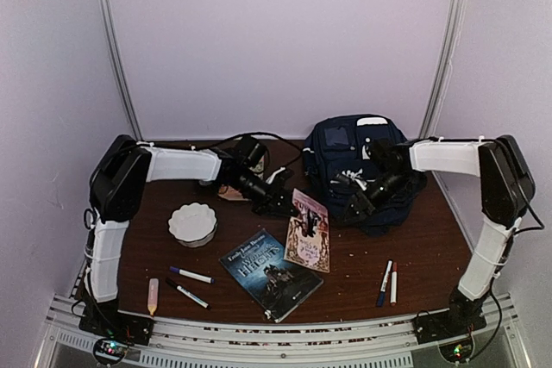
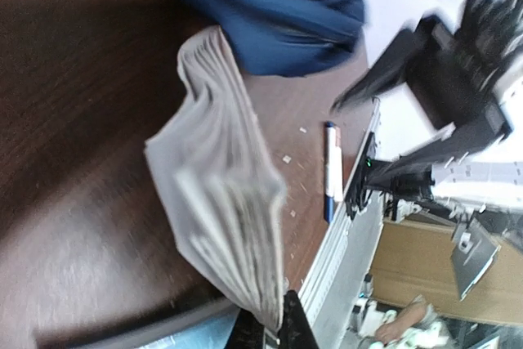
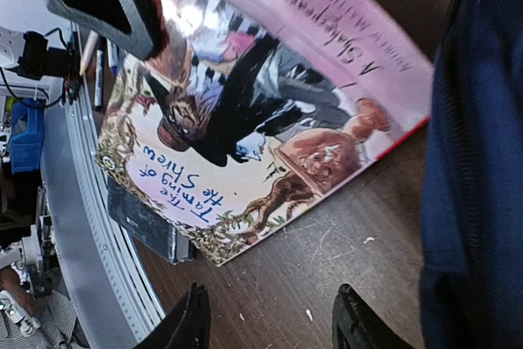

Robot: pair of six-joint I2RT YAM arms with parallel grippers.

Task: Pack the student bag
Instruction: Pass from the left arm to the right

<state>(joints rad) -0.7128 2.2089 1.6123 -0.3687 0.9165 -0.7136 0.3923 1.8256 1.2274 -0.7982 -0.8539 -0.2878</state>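
Pinching the pink paperback with the cartoon cover by one edge, my left claw is clamped tight on it. The pages fan out loosely ahead of the fingertips. My right claw stands parted with nothing between its fingers. The book's lower corner hangs just ahead of it, and the large navy-blue fabric backpack sits right beside it, on the right of its wrist view. From the left claw, the bag lies beyond the book.

I judge the step in hand to be carrying this book into the bag. To do it well, I would lift until the drooping pages clear the dark brown table. I would move slowly so the thin edge grip does not slip. The right claw could hold the bag's mouth apart, since I cannot tell whether the opening is wide enough. A dark-covered novel lies just below the pink book, so I would rise straight up and not drag across it.
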